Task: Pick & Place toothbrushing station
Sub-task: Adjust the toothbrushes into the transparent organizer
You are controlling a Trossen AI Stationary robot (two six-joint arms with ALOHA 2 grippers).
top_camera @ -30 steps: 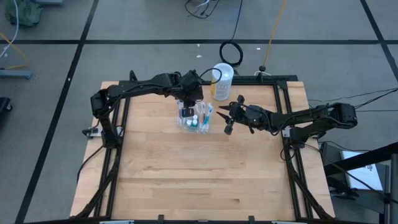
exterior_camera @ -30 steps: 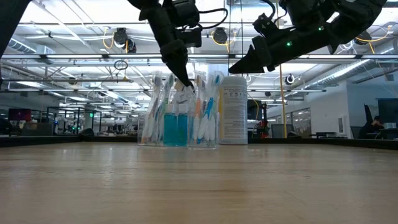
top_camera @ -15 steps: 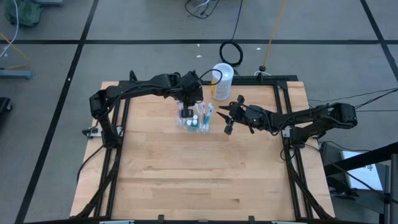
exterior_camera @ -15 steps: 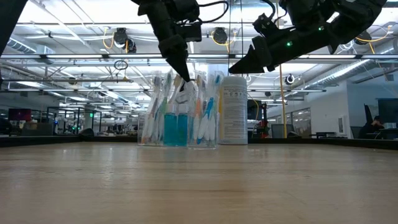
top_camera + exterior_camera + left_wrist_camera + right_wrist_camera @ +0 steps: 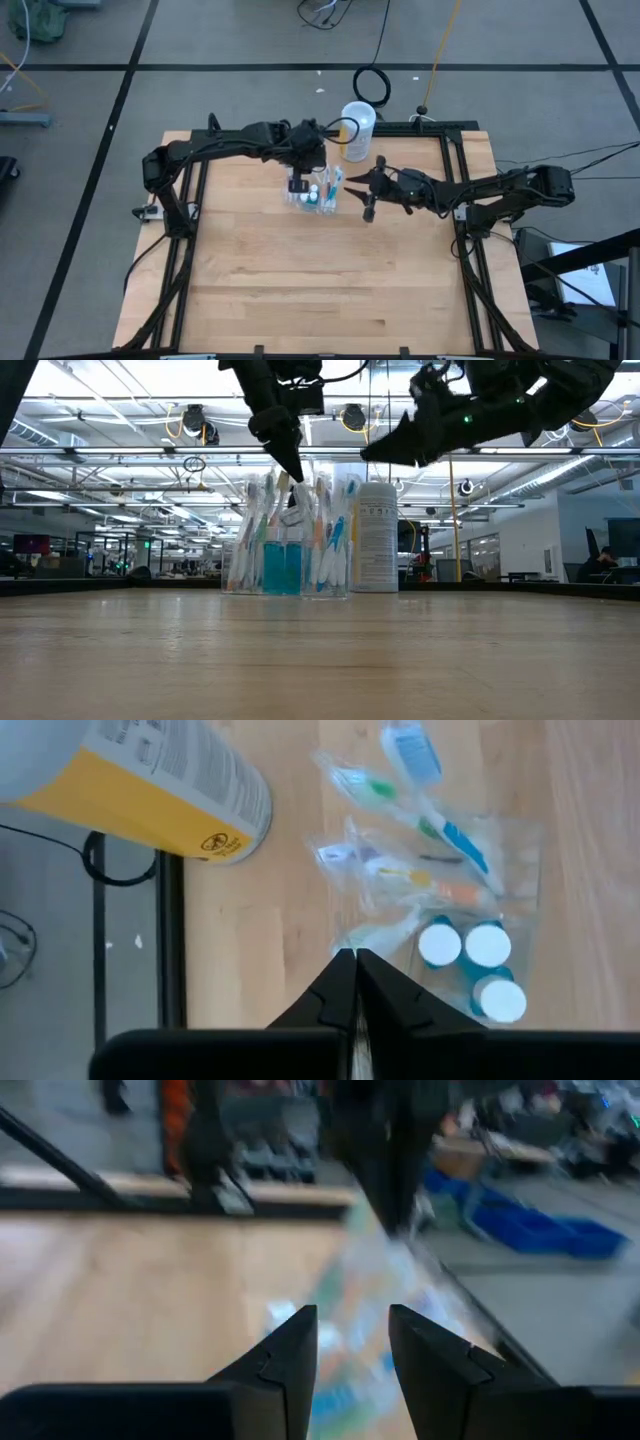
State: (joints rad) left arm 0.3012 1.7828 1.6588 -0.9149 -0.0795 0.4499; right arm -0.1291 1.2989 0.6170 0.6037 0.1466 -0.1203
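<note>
The clear holder (image 5: pixel 316 195) stands on the table's far middle, filled with wrapped toothbrushes (image 5: pixel 420 820) and teal tubes (image 5: pixel 470 955) with white caps. My left gripper (image 5: pixel 352 958) hovers over the holder's left side (image 5: pixel 296 476), pointing steeply down, shut on the top of one clear-wrapped toothbrush (image 5: pixel 385 930). My right gripper (image 5: pixel 368 190) hangs level to the holder's right, well above the table (image 5: pixel 368 455). It is open, with nothing between its fingers (image 5: pixel 352 1340). My left gripper pinches the upper end of a toothbrush's clear wrapper (image 5: pixel 358 946) between its two fingertips. It comes from above, slanting down. The toothbrush stands in the holder among the others; I cannot tell whether it is lifted.
A tall white canister with a yellow label (image 5: pixel 357 125) stands close behind the holder, near the table's far edge. Black frame rails (image 5: pixel 462 190) run along the table's sides. Bare wood (image 5: pixel 320 280) fills the near half.
My left gripper has risen a little above the holder's toothbrushes. My right gripper has turned its fingertips slightly up and toward the holder while staying in place. The holder has not moved.
</note>
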